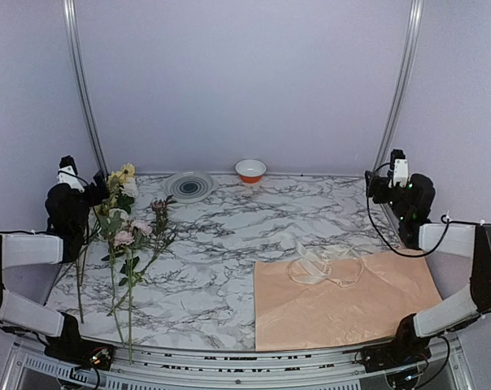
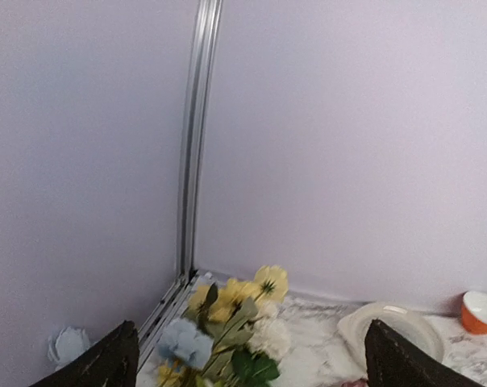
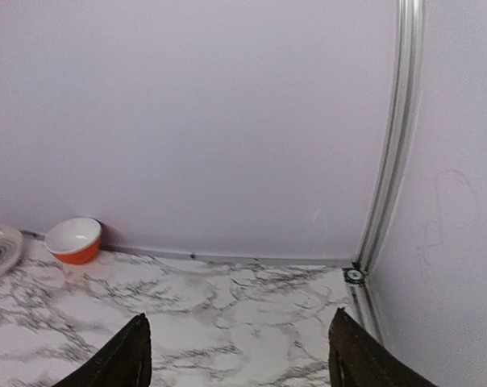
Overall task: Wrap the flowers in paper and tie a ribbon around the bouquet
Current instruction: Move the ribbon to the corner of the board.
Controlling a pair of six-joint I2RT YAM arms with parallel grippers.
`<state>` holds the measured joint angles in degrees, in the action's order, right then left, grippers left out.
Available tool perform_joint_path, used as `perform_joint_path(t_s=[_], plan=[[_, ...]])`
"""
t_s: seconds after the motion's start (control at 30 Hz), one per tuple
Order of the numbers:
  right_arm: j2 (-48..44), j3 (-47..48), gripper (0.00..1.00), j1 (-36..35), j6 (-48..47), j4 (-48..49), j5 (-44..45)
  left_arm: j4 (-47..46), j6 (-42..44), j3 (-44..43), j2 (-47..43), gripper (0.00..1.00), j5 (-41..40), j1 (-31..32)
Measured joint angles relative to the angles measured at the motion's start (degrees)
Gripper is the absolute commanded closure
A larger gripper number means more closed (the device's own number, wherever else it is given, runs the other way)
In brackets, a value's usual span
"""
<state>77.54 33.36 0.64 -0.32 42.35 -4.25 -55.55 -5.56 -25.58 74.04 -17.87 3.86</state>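
Note:
The flowers lie on the left of the marble table, blooms toward the back wall and long green stems toward the front edge. My left gripper hovers open beside the blooms. In the left wrist view its dark fingers stand wide apart, with yellow, blue and white blooms ahead between them, untouched. The peach paper lies flat at the front right, and the cream ribbon is looped loosely on its far edge. My right gripper is raised at the back right, open and holding nothing.
A grey plate and an orange-and-white bowl stand against the back wall. The left wrist view shows the plate and the bowl. The bowl also shows in the right wrist view. Metal frame posts rise at both back corners.

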Motion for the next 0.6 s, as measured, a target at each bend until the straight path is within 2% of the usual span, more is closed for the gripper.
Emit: perform_joint_path(t_s=[0.07,0.13,0.23,0.33,0.47,0.6], plan=[[-1.8,6.9,0.46,-0.7,2.0,-6.9,-4.6,2.3,-0.3,-6.2,-2.1,0.03,1.4,3.0],[-2.1,13.8,0.53,-4.3,4.0,-15.8,-6.9,6.8,2.3,-15.2,-2.0,0.02,2.5,10.2],[0.0,21.2,0.59,-13.6,4.8,-30.0,-6.5,14.5,8.6,-26.8,0.2,0.03,4.9,23.5],[3.9,25.0,0.65,-23.1,5.8,-44.1,-2.9,23.7,12.8,-33.6,3.1,0.03,9.0,34.0],[7.3,24.5,0.69,-32.1,8.2,-59.7,1.2,39.4,17.7,-38.1,8.4,0.04,13.4,44.7],[8.1,22.8,0.75,-38.2,11.7,-70.2,2.5,50.7,22.8,-36.3,12.7,0.04,15.9,53.2]])
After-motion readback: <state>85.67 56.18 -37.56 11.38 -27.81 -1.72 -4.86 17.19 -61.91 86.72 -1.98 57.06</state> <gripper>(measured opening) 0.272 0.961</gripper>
